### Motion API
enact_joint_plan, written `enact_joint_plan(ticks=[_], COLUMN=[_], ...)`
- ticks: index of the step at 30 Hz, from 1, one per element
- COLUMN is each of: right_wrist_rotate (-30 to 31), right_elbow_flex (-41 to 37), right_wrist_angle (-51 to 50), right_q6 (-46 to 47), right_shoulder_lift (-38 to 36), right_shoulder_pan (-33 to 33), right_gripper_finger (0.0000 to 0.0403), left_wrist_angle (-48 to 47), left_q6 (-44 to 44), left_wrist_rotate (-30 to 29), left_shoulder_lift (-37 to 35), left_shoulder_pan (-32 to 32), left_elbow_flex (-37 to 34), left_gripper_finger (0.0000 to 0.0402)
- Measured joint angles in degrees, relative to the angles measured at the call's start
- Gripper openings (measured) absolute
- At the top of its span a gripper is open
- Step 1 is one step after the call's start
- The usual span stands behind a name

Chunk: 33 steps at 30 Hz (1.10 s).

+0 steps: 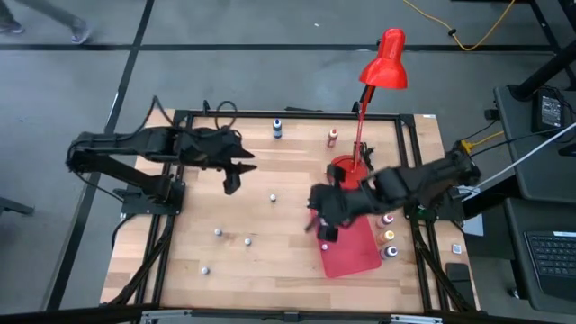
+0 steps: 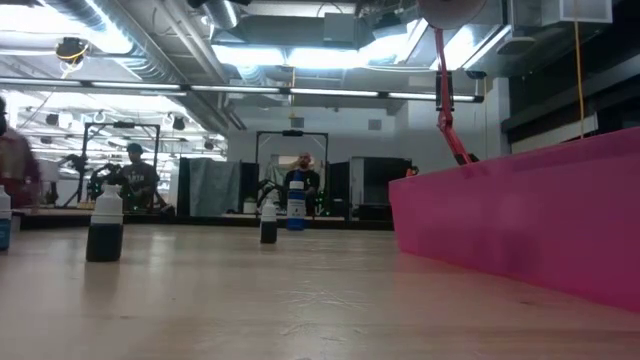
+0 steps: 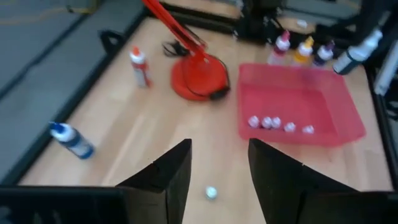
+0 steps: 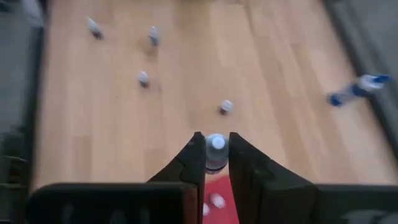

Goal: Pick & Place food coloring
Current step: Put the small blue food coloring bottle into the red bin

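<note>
Bottle [image 4: 216, 149] pinched in right gripper [image 4: 216, 163] over red tray's [image 1: 364, 256] left edge — left gripper [image 1: 233, 179] parted, empty.

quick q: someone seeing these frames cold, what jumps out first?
Probably the red desk lamp standing at the table's far edge, with the red tray beside its base already holding a few small bottles. Next, the right gripper over the tray's edge, shut on a small white-capped bottle. The left gripper hangs open above a lone small bottle mid-table.
</note>
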Motion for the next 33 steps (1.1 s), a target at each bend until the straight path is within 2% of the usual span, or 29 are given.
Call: enact_joint_plan(ticks=[4, 6, 10, 17, 21, 24, 30, 33], right_wrist_rotate=[9.20, 11.73, 12.39, 12.38, 12.02, 9.49, 1.69, 0.35], right_elbow_flex=[-0.78, -2.43, -7.82, -23.56, -35.81, -43.58, -54.19, -57.31], right_wrist_angle=[-5.37, -6.83, -8.38, -6.28, 5.37, 16.56, 33.52, 39.69], right_q6=[3.07, 4.57, 7.74, 16.89, 21.95, 21.84, 15.70, 14.10], right_shoulder_lift=[-0.07, -0.06, -0.48, -4.69, -10.53, -13.74, -14.22, -13.43], right_shoulder_pan=[5.75, 8.26, 12.17, 16.53, 19.39, 20.60, 20.98, 20.98], right_gripper_finger=[0.0053, 0.0053, 0.0053, 0.0053, 0.0054, 0.0054, 0.0053, 0.0053], left_wrist_angle=[0.27, 0.27, 0.39, 0.72, 0.71, 0.71, 0.71, 0.71], left_q6=[0.04, 0.02, -0.02, -1.15, -1.68, -2.43, -2.54, -2.56], left_wrist_rotate=[-2.86, -3.44, -3.69, -3.71, -3.71, -3.71, -3.84, -3.89], left_shoulder_lift=[-2.25, -3.13, -4.19, -4.50, -4.47, -4.47, -4.47, -4.45], left_shoulder_pan=[0.00, 0.00, 0.00, 0.00, 0.00, 0.00, 0.00, 0.00], left_elbow_flex=[0.00, 0.00, 0.00, 0.00, 0.00, 0.00, 0.00, 0.00], left_gripper_finger=[0.0154, 0.0156, 0.0156, 0.0154, 0.0157, 0.0156, 0.0152, 0.0154])
